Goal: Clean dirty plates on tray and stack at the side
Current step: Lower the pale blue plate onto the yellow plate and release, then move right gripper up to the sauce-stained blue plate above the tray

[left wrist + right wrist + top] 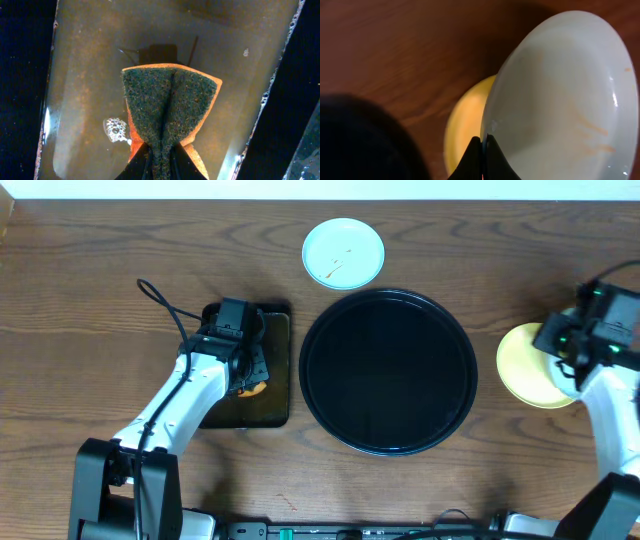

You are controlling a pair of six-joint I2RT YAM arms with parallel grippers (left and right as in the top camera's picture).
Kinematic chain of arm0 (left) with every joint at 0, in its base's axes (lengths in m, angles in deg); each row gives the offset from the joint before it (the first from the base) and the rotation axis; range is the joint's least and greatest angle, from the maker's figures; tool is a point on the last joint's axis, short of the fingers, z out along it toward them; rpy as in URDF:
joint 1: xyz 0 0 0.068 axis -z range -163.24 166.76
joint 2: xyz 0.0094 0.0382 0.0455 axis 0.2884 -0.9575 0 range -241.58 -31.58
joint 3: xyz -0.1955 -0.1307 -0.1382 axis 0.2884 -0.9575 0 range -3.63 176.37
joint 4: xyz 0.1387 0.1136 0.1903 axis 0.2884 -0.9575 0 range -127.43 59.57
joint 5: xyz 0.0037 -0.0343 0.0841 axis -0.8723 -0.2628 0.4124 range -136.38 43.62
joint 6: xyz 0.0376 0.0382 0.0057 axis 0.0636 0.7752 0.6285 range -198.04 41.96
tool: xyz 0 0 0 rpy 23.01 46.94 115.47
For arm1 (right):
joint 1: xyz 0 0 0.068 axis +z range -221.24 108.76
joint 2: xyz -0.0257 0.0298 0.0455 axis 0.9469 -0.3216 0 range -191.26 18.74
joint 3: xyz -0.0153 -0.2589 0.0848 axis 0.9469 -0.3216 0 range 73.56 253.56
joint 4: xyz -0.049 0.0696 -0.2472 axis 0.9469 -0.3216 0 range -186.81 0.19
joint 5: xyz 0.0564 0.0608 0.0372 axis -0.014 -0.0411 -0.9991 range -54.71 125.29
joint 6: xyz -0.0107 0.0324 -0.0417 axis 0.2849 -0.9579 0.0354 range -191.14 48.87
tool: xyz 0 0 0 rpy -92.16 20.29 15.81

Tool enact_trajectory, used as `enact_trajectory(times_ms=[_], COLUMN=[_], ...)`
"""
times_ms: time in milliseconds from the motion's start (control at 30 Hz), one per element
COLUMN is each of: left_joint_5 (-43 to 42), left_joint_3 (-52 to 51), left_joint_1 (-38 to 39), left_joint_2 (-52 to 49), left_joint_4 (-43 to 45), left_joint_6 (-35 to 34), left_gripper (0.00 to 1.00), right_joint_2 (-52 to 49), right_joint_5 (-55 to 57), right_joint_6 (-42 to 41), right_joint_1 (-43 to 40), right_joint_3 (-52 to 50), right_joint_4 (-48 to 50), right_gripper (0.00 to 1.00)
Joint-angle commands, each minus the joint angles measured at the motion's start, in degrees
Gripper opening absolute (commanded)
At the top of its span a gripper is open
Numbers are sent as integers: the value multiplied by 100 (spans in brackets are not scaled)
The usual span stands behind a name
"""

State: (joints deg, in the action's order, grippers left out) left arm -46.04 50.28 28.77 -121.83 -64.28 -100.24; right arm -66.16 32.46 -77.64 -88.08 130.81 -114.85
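Observation:
The round black tray (388,370) sits mid-table with no plate on it. One mint-white plate (343,252), marked with an orange smear, lies on the table behind it. A pale yellow plate (528,367) lies to the tray's right. My right gripper (483,142) is shut on the rim of a second pale plate (560,100), tilted over the yellow plate (465,125), with faint orange streaks inside. My left gripper (161,160) is shut on a folded orange sponge (167,107) with a dark green scouring face.
The sponge hangs over a small rectangular black tray (276,330) left of the round one, holding brownish water (90,75) with a few bubbles. The left arm (180,395) reaches in from the front left. Bare wooden table surrounds everything.

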Motion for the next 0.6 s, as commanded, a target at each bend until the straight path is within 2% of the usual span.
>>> enact_trajectory(times_ms=[0, 200, 367, 567], left_joint_5=[24, 24, 26, 28], left_joint_3=[-24, -24, -24, -24], left_joint_1=[-22, -22, -22, -22], left_joint_2=[24, 24, 24, 24], left_joint_4=[2, 2, 2, 4], left_joint_6=[74, 74, 76, 76], left_gripper=[12, 13, 13, 12], right_joint_2=[-234, -470, -468, -468], right_joint_5=[101, 96, -142, -1379], right_joint_6=[339, 334, 343, 339], right_joint_1=[321, 455, 457, 538], right_joint_3=[44, 42, 44, 118], right_joint_4=[4, -162, -382, -483], right_gripper=[1, 3, 21, 33])
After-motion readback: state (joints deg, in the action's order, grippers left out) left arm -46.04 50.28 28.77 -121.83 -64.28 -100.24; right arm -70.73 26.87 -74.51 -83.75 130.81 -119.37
